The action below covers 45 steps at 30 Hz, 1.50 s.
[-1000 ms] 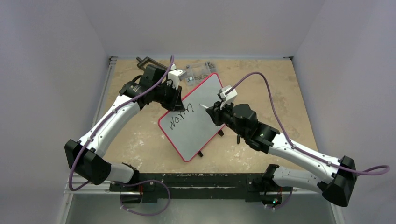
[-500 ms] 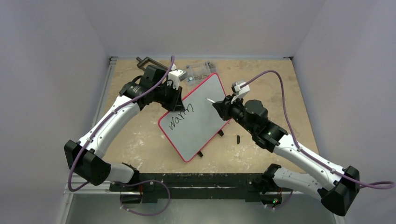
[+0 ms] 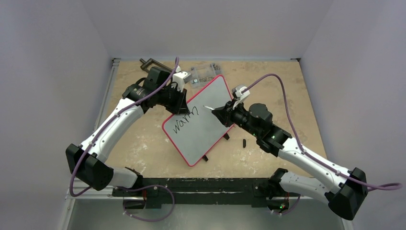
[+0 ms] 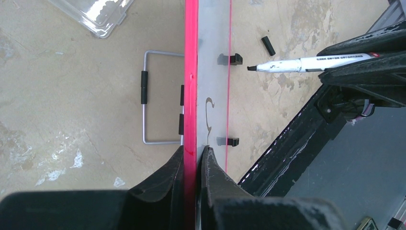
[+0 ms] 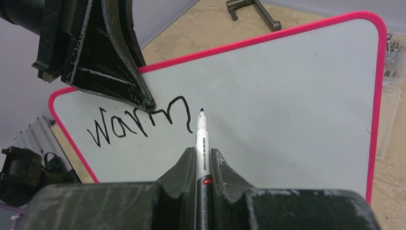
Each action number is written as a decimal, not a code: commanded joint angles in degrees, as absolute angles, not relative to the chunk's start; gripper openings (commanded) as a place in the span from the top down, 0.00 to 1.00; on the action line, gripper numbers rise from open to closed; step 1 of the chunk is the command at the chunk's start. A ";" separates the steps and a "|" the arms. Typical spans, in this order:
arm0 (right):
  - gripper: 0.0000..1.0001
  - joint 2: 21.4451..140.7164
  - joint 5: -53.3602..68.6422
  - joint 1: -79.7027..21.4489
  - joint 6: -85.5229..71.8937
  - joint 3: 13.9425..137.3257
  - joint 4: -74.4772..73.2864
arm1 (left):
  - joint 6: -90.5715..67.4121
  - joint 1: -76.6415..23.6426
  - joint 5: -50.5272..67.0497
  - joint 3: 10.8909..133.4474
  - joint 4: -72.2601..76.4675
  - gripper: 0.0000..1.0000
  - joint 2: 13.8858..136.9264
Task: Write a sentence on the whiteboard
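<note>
Right hand (image 5: pixel 203 154) back leftward, marker (image 5: pixel 201 130) just beside sentence (image 5: pixel 139 122)

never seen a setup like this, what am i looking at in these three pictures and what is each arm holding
These are two robot arms bolted at the near edge of a table, each ending in a two-finger gripper. The wide picture comes from a fixed camera above and behind them. The other two come from small cameras on each wrist, so that arm's own fingers show at the bottom. The left gripper is clamped on the red rim of a whiteboard, holding it propped up. The right gripper grips a marker, its tip just off the board beside the word "warm" written there. On the table also lie a small black piece, probably the marker's cap, and at the far edge a clear plastic box.
</note>
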State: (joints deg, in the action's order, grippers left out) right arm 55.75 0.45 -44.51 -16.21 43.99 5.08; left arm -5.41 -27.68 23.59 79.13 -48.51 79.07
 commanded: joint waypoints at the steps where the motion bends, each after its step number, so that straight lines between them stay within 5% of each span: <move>1: 1.00 56.87 3.20 -44.30 -14.77 43.90 9.32 | 0.51 -27.20 8.66 78.22 -51.39 1.00 79.10; 31: 1.00 63.45 -5.40 -43.82 -14.85 46.72 10.80 | 0.58 -27.76 8.26 78.13 -51.53 1.00 79.09; 45: 1.00 57.18 1.27 -43.83 -14.06 47.06 11.83 | 0.60 -27.76 7.91 78.13 -51.65 1.00 79.24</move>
